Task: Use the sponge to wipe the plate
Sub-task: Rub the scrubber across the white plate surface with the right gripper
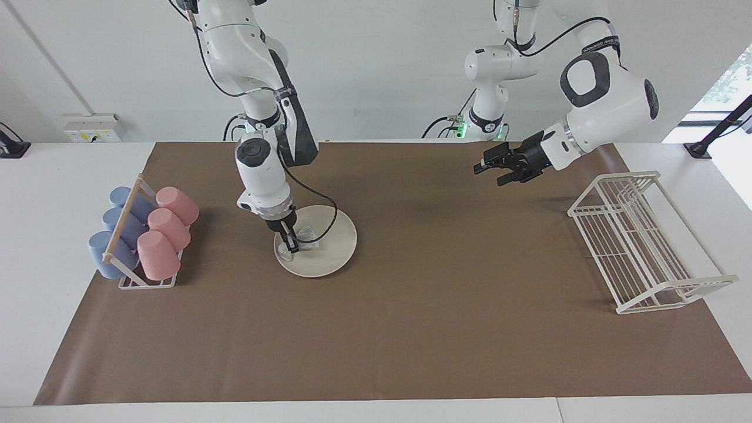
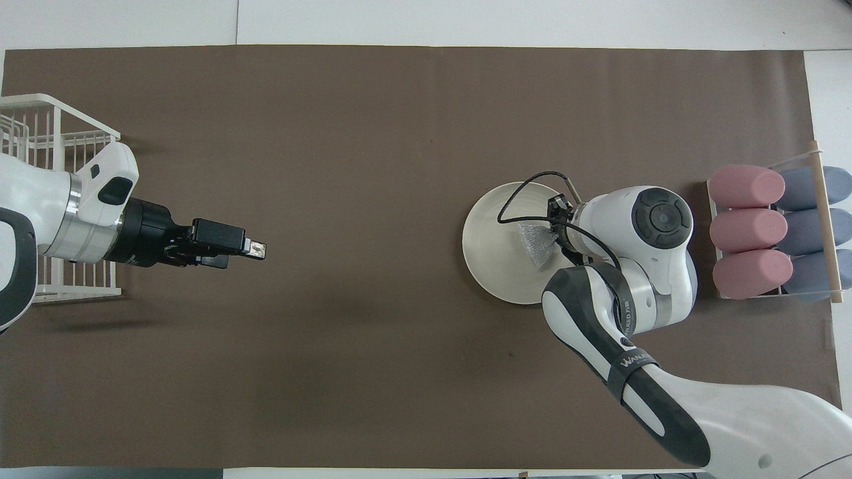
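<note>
The cream-white plate (image 1: 336,238) lies on the brown mat toward the right arm's end of the table; it also shows in the overhead view (image 2: 496,259). My right gripper (image 1: 289,242) points down onto the plate and is shut on the silvery speckled sponge (image 1: 306,236), which rests crumpled against the plate's surface. In the overhead view the sponge (image 2: 536,241) sticks out from under the right gripper (image 2: 558,229) over the plate's half toward the cups. My left gripper (image 1: 483,169) (image 2: 256,249) waits in the air over bare mat, empty.
A wooden-barred rack of pink cups (image 1: 170,226) and blue cups (image 1: 117,229) stands at the right arm's end, beside the plate. A white wire dish rack (image 1: 640,241) stands at the left arm's end. A black cable (image 1: 326,205) loops over the plate.
</note>
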Tool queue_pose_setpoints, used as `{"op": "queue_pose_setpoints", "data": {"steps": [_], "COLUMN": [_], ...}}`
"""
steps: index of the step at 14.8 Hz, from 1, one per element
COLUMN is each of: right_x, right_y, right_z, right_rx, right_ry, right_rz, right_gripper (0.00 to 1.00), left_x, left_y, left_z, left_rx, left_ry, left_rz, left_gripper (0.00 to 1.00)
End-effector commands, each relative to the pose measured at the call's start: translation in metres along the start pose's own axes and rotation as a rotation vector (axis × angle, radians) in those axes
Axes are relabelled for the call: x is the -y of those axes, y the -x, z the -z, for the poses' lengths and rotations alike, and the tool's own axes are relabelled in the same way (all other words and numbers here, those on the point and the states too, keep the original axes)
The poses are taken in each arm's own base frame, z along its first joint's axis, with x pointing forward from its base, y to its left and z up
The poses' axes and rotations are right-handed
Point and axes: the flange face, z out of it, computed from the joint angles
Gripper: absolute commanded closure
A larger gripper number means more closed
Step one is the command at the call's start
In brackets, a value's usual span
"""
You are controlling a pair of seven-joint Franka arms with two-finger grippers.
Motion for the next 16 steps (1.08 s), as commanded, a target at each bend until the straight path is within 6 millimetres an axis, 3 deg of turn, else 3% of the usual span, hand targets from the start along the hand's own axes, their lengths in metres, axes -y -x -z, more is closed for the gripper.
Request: {"op": "queue_pose_setpoints", "data": {"steps": [1,3,6,10,12,13,15,16], "right_x": [-0.008,-0.003,0.0,0.003,0.004,0.003,0.002,0.002], "right_y": [0.029,0.058,0.086,0.104,0.095,0.086,0.049,0.043], "right_z": [-0.042,-0.045,-0.044,-0.043,-0.044,-0.045,-0.045,-0.045], "right_rx": [0.014,0.016,0.032,0.085,0.08,0.076,0.066,0.064], "right_ry": [0.02,-0.011,-0.021,-0.038,-0.047,-0.046,-0.047,-0.046], "right_rz": [-0.031,-0.089,-0.127,-0.191,-0.171,-0.145,-0.092,-0.069], "right_gripper": [1.0,1.0,1.0,1.0,1.0,1.0,1.0,1.0], "left_x": [0.0,0.004,-0.001,0.007,0.001,-0.013,-0.022,-0.024], "left_y": [0.003,0.003,0.002,0.0,-0.008,-0.011,-0.017,-0.018], "left_z": [0.002,0.006,0.006,0.012,0.011,0.002,-0.002,-0.003], "left_rx": [-0.007,-0.014,-0.017,-0.048,-0.122,-0.156,-0.217,-0.224], "left_ry": [-0.024,-0.022,-0.024,-0.089,-0.097,-0.103,-0.13,-0.143], "left_rz": [0.011,0.024,0.115,0.138,0.147,0.147,0.163,0.17], "left_gripper": [0.0,0.0,0.0,0.0,0.0,0.0,0.0,0.0]}}
